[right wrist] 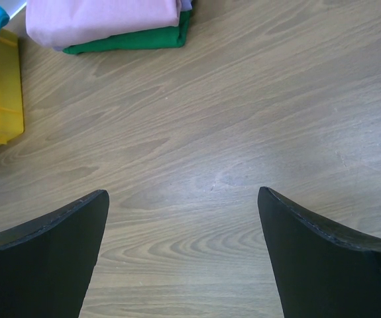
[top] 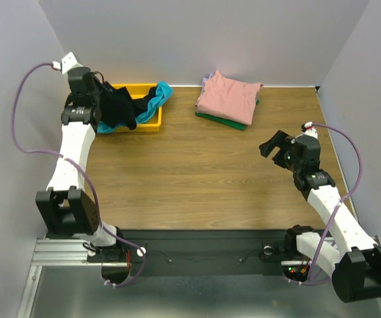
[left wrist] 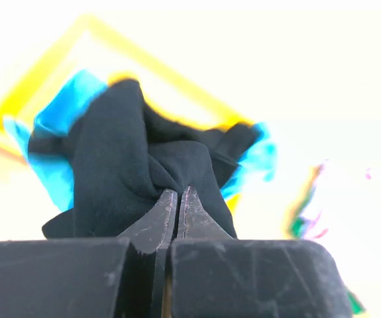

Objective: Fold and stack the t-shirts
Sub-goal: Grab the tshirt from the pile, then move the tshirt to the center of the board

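My left gripper is shut on a bunched black t-shirt and holds it over the left end of the yellow bin. In the left wrist view the jaws pinch a fold of the black cloth. A teal t-shirt lies in the bin under it and hangs over the rim; it also shows in the left wrist view. A folded stack with a salmon-pink shirt on top, a green one and a lavender one beneath, sits at the back right. My right gripper is open and empty above bare table.
The wooden table runs between the arms. The yellow bin and the folded stack show at the top left of the right wrist view. Grey walls close the back and both sides.
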Action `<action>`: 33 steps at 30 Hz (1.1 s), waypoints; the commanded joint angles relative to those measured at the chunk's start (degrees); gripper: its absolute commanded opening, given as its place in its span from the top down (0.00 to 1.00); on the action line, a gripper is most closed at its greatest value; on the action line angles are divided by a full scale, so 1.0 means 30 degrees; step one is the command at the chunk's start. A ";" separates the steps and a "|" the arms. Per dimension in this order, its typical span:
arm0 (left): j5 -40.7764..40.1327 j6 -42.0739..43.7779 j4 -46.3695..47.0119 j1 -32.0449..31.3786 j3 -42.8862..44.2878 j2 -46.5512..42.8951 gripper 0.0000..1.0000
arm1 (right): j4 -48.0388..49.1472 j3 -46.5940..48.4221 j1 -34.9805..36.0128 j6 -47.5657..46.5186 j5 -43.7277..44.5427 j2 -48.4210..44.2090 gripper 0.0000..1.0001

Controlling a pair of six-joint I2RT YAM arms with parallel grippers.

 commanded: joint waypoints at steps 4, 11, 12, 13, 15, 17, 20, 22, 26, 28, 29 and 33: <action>0.3147 0.0783 0.1517 -0.0088 0.3465 -0.2814 1.00 | 0.0895 -0.0261 0.0066 -0.0378 -0.0574 -0.0882 0.00; 0.5320 0.0345 0.1401 -0.2159 0.7597 -0.4102 1.00 | 0.0895 -0.0202 0.0066 -0.0437 -0.0808 -0.1496 0.00; 0.5496 0.0431 0.1400 -0.2748 0.7716 -0.4337 1.00 | 0.0895 -0.0202 0.0066 -0.0349 -0.0837 -0.1555 0.00; 0.5208 0.0606 0.1458 -0.3624 0.7717 -0.4658 1.00 | 0.0895 -0.0202 0.0066 -0.0290 -0.0809 -0.1614 0.00; 0.4592 0.0899 0.1692 -0.5324 0.7541 -0.5421 1.00 | 0.0895 -0.0231 0.0066 -0.0232 -0.0605 -0.1702 0.00; 0.4618 0.1251 0.1751 -0.7816 0.7744 -0.5569 1.00 | 0.0895 -0.0232 0.0066 -0.0260 -0.0603 -0.1935 0.00; 0.5964 0.1078 0.1810 -1.0219 0.8126 -0.5424 1.00 | 0.0865 -0.0319 0.0066 -0.0319 -0.0662 -0.2637 0.00; 0.6026 0.1163 0.2072 -1.2261 0.8272 -0.5336 1.00 | 0.0836 -0.0407 0.0037 -0.0435 -0.0400 -0.3367 0.00; 0.5675 0.1807 0.2308 -1.5924 0.8652 -0.4927 1.00 | 0.0514 -0.0758 0.0066 -0.0378 0.1297 -0.4482 0.00; 0.4453 0.2593 0.2309 -1.7337 0.8742 -0.4721 1.00 | 0.0310 -0.1078 0.0066 -0.0261 0.2148 -0.5303 0.00; 0.3921 0.2860 0.2308 -1.8388 0.8887 -0.4517 1.00 | 0.0280 -0.1168 0.0066 -0.0260 0.2325 -0.5538 0.00; 0.1926 0.3362 0.2454 -1.8985 0.9007 -0.3754 1.00 | 0.0191 -0.1403 0.0066 -0.0348 0.2736 -0.6622 0.00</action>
